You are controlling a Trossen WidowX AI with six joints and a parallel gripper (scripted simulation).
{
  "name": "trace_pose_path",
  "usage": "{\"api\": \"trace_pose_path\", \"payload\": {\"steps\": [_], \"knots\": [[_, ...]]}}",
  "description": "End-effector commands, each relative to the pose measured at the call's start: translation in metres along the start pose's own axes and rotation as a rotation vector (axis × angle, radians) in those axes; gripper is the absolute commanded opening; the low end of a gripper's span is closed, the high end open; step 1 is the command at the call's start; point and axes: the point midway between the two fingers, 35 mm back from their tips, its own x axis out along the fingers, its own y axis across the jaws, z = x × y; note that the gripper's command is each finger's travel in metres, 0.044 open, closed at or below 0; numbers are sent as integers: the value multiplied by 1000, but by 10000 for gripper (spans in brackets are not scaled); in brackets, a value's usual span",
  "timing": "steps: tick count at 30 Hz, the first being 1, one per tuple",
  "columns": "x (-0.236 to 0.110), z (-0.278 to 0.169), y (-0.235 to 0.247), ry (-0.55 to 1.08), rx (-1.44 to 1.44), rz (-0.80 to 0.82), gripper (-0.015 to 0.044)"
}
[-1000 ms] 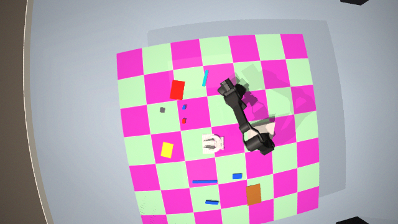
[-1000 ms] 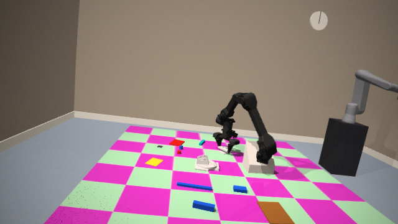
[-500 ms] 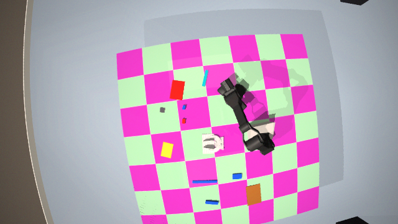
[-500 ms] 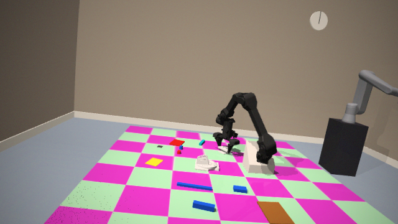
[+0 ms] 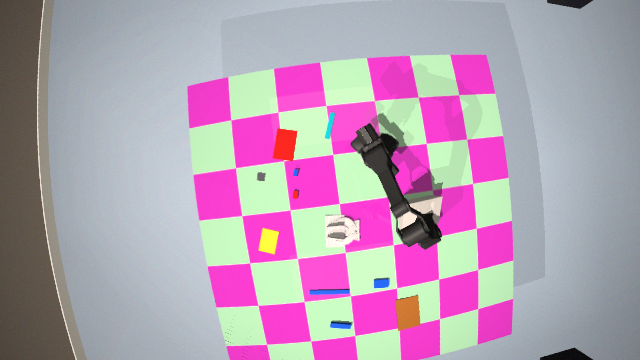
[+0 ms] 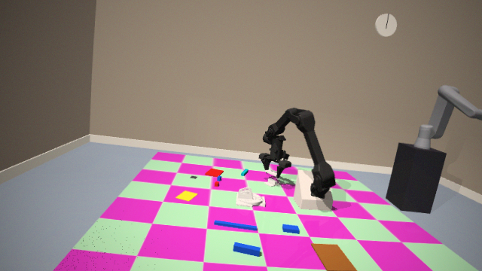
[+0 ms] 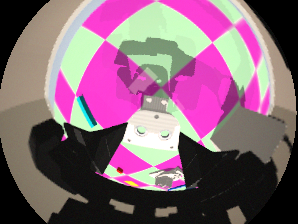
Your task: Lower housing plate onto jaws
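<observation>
Though the flat white two-holed plate (image 6: 271, 172) (image 7: 153, 129) is lifted, seating and release remain.
Fingers (image 5: 367, 132) (image 6: 272, 173) hold it toward counter's (image 5: 212, 147) (image 6: 167, 157) (image 7: 97, 65) far edge, apart from white jaw assembly (image 5: 336, 231) (image 6: 245, 199) (image 7: 167, 178).

On the desk (image 5: 215, 195) (image 6: 181, 214), seen from above, a brown rectangle (image 5: 408, 313) (image 6: 333, 257) lies near the bottom edge, right of three blue blocks. A yellow rectangle (image 5: 268, 241) (image 6: 186, 196) sits toward the left edge; a red one (image 5: 285, 144) (image 6: 214, 172) and a cyan bar (image 5: 330, 125) (image 6: 245, 172) (image 7: 87, 111) lie nearer the top edge. The small grey piece (image 5: 261, 176) (image 6: 193, 177) is perhaps a block.
</observation>
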Motion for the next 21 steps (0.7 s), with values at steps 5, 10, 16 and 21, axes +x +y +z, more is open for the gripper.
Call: {"api": "trace_pose_path", "payload": {"steps": [5, 10, 16, 21], "knots": [[-28, 1, 1, -6, -5, 9, 351], [-32, 1, 0, -6, -5, 9, 351], [-35, -11, -1, -10, -98, 13, 351], [-39, -27, -4, -15, -231, 18, 351]]}}
